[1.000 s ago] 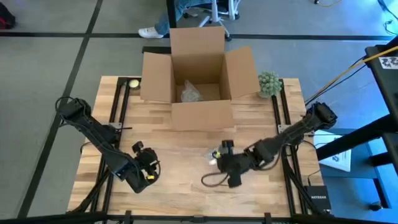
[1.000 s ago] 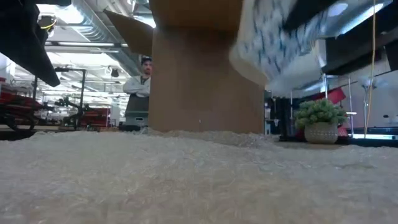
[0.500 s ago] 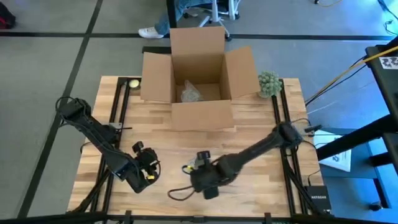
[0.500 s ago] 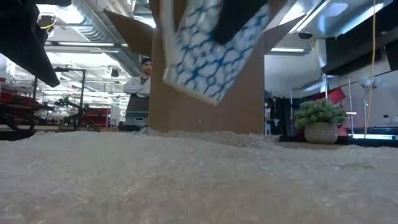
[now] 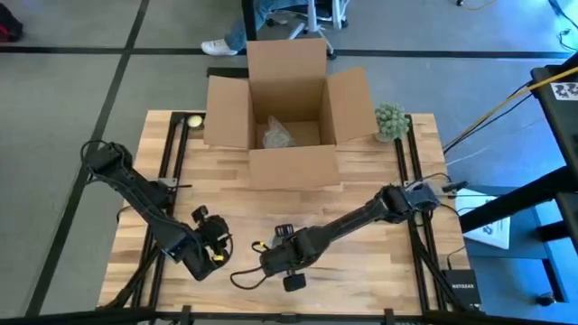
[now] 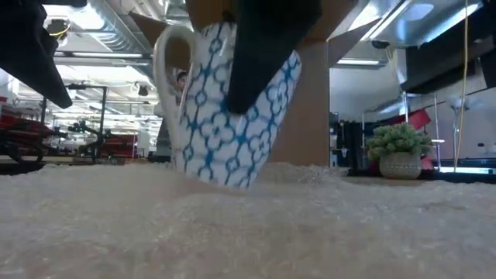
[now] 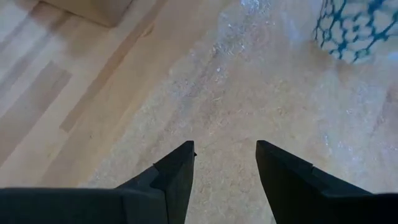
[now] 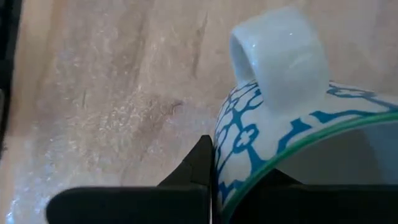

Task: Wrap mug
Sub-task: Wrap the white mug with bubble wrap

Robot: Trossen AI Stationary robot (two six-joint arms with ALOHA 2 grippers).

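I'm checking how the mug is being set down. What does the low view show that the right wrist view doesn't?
Only the low view shows the tilted mug touching the bubble wrap at its lower edge, with the cardboard box and a potted plant behind. Only the right wrist view shows the mug's rim and the wooden tabletop. Both show the blue-patterned mug and its white handle.

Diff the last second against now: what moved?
The right tool carried the mug leftward across the table and down; its base now meets the bubble wrap, tilted, still gripped. The left tool stayed open and parked; the box and plant are unchanged.
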